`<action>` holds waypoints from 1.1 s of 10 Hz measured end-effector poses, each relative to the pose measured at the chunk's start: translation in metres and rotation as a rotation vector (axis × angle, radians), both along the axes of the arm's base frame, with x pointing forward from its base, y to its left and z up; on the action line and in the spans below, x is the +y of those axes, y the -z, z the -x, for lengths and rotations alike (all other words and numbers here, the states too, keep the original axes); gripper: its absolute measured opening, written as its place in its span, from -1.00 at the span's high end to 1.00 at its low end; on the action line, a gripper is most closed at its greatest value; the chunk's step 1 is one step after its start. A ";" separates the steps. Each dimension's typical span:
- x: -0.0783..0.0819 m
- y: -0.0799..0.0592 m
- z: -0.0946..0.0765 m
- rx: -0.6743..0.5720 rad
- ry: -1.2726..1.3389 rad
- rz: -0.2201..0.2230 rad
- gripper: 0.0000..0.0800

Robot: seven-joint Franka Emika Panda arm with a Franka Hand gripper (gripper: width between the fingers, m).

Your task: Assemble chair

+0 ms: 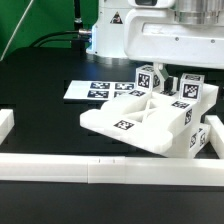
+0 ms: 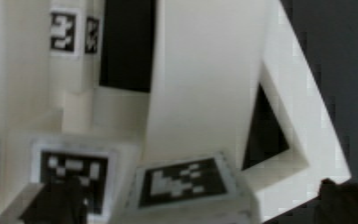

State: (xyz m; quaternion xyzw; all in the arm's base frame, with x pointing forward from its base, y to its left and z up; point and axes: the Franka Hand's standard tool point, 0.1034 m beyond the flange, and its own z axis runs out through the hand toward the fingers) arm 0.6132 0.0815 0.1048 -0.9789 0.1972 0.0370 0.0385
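Exterior view first, nearest the camera: a long white border rail (image 1: pixel 100 166) runs across the front of the black table (image 1: pixel 40 110), with a short white block (image 1: pixel 5 124) at the exterior view's left edge. Behind the rail sits the chair (image 1: pixel 150 122), partly put together: a flat panel with triangular cut-outs lies tilted at the front, and chunky tagged blocks stand joined along its far side and toward the exterior view's right. Whether every joint there is seated I cannot tell. Directly above those upright blocks hangs the gripper (image 1: pixel 172 82), its fingers (image 1: pixel 166 82) spread wide and holding nothing (the wrist view agrees, showing dark fingertips (image 2: pixel 51 202) either side of tagged white pieces with clear space between). Farther back, toward the exterior view's left, the marker board (image 1: pixel 98 89) lies flat on the table, and behind it stands the arm's white base (image 1: pixel 120 35). My judgement is that the assembly is well along but not finished: several pieces are already grouped into one body, yet it does not read as a complete chair, so more fitting or tightening looks left to do.
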 end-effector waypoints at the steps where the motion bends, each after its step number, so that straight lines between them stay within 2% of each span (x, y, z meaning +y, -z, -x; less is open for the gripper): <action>1: -0.005 -0.001 -0.001 -0.003 -0.060 -0.005 -0.62; 5: -0.007 0.000 0.000 -0.010 -0.217 0.003 -0.62; 6: -0.008 0.000 0.000 -0.010 -0.215 0.003 -0.39; 7: -0.008 0.000 0.000 -0.010 -0.215 0.003 -0.39; 8: -0.008 0.000 0.000 -0.010 -0.215 0.003 0.09; 9: -0.008 0.000 0.000 -0.010 -0.214 0.003 0.34; 11: -0.008 0.000 0.000 -0.007 -0.170 0.006 0.34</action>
